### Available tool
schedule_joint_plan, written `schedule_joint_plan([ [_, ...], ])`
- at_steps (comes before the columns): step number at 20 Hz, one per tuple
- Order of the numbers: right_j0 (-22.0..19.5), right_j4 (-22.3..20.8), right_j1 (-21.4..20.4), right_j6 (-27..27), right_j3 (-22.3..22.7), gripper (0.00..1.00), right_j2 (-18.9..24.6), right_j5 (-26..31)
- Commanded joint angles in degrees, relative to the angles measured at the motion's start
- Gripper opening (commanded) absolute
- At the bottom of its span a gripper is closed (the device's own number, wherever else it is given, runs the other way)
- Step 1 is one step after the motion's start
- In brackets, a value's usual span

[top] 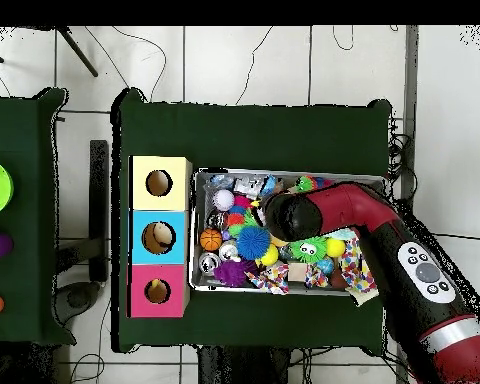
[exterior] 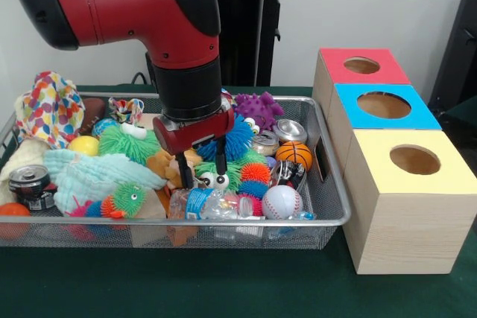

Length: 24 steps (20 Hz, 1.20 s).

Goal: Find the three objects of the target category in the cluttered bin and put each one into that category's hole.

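Observation:
A wire mesh bin (exterior: 328,217) holds a heap of toys, balls, cans and cloths. My gripper (exterior: 202,172) hangs low over the bin's middle and is open, with black fingers (exterior: 183,176) above a plastic bottle, the right one in front of a green fuzzy toy with googly eyes (exterior: 212,179). Nothing is held. Around it lie a blue spiky ball (exterior: 238,139), a baseball (exterior: 281,201), a mini basketball (exterior: 296,153) and a plush animal (exterior: 165,165). In the overhead view the arm (top: 324,212) covers the gripper; the baseball (top: 224,199) and basketball (top: 211,239) show.
Three wooden boxes with round holes stand beside the bin: red (exterior: 361,65), blue (exterior: 384,104), yellow (exterior: 414,159). Also in the bin are a purple spiky toy (exterior: 257,109), soda cans (exterior: 28,182) (exterior: 289,130), a yellow ball (exterior: 84,145), an orange ball (exterior: 11,214) and a patterned cloth (exterior: 51,109).

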Motion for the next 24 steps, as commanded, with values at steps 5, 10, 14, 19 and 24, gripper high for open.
schedule_joint_plan([
  [5, -2.3, -3.5, 3.3, -22.3, -4.5, 1.00, 2.7, 1.7],
  [10, -2.5, -3.6, 3.7, -23.2, -5.1, 1.00, 3.0, 2.1],
  [14, -2.1, -3.2, 3.0, -22.2, -4.5, 1.00, 2.0, 3.8],
  [19, -2.8, -3.3, 3.3, -21.8, -3.5, 1.00, 1.1, 3.9],
  [24, -3.2, -3.0, 2.8, -21.9, -2.9, 1.00, 0.6, 4.6],
])
